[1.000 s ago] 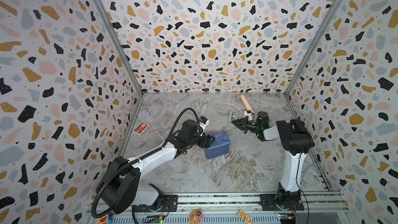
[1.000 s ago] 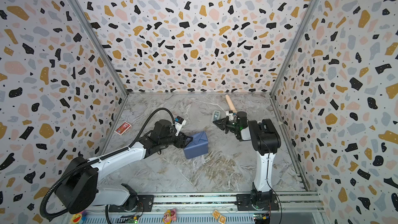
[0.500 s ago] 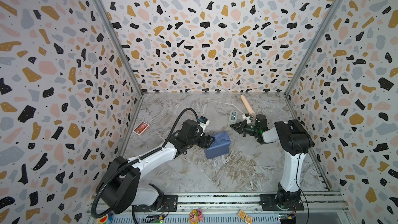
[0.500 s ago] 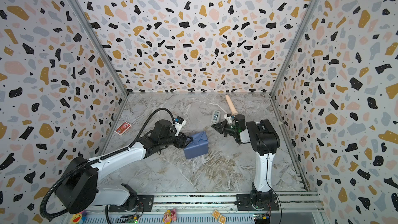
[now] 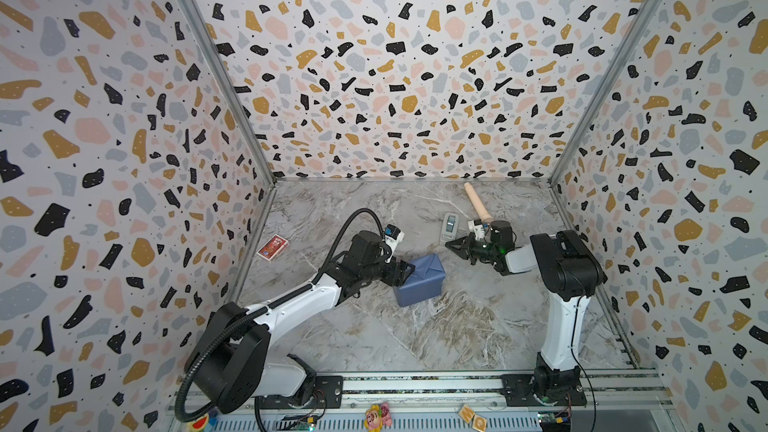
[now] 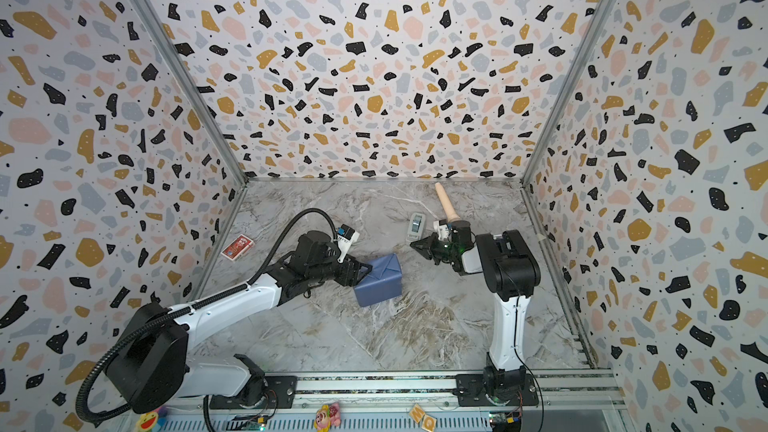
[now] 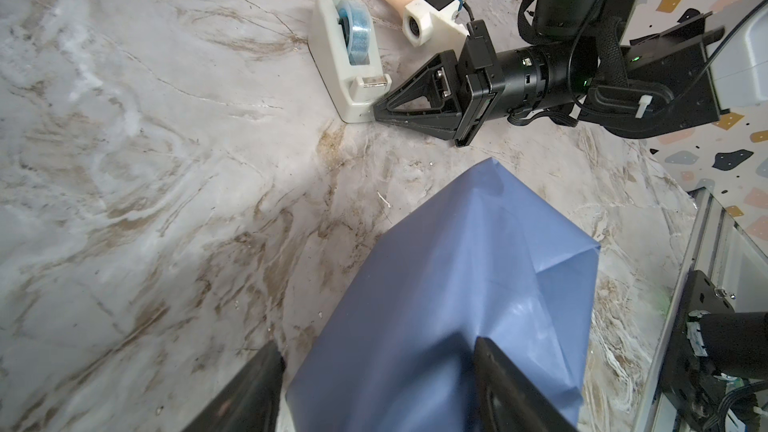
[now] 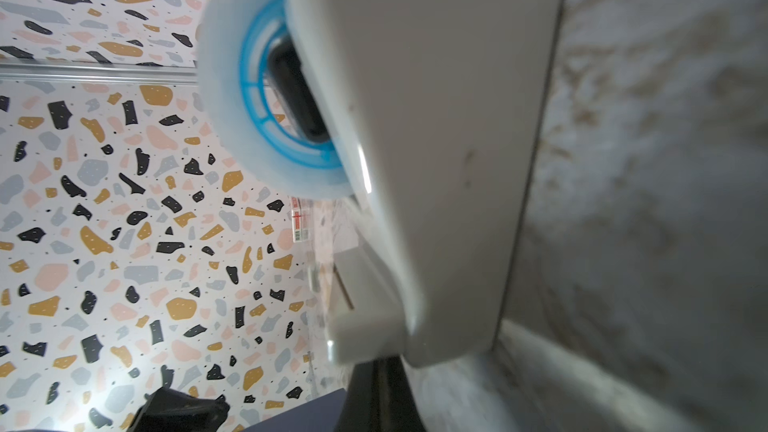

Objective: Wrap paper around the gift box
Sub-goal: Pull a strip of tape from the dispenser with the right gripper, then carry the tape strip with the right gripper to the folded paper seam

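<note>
— Where is the gift box?
— Hidden inside the blue paper (image 5: 419, 282), which is folded into a parcel near the middle of the table (image 5: 374, 338). My left gripper (image 5: 405, 274) stands wide, clamped across the parcel's left end.
— And your right?
— My right gripper (image 5: 451, 244) is pinched to a point, its tips at the cutter end of the tape dispenser (image 5: 449, 226), toward the back edge.

Bright, even light, soft shadows; the right wrist close-up is blurred.
</note>
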You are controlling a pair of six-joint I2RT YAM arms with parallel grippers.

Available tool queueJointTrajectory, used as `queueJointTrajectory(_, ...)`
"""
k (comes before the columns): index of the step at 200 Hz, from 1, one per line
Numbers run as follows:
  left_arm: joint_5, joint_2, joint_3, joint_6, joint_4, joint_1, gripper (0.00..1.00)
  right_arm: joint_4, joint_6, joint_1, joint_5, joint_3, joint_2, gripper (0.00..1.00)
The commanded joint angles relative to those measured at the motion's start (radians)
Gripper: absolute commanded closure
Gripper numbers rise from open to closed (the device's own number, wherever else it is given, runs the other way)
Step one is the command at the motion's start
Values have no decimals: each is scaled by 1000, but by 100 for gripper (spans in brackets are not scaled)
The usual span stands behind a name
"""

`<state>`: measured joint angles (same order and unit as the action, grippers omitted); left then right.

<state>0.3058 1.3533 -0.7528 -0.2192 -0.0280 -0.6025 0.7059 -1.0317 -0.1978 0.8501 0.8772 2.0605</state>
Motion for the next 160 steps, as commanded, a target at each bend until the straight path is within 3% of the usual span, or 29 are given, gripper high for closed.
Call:
queueJointTrajectory(1,0,-2,28,35,111,-2,28,-216,99,-2,-56,-8,-19,100)
queueJointTrajectory(55,-1,-2,30,34,108,-2,28,-265,158,18,-38,-5,-91,100)
queueJointTrajectory(105,-1,-2,32,35,110,-2,28,-419,314,55,26,-114,-451,100)
queueJointTrajectory(129,-2,-1,30,35,111,-2,28,-531,410,9,64,-127,-633,100)
queueJointTrajectory(160,-3,-1,30,34,112,-2,29,-589,473,-126,81,-117,-776,100)
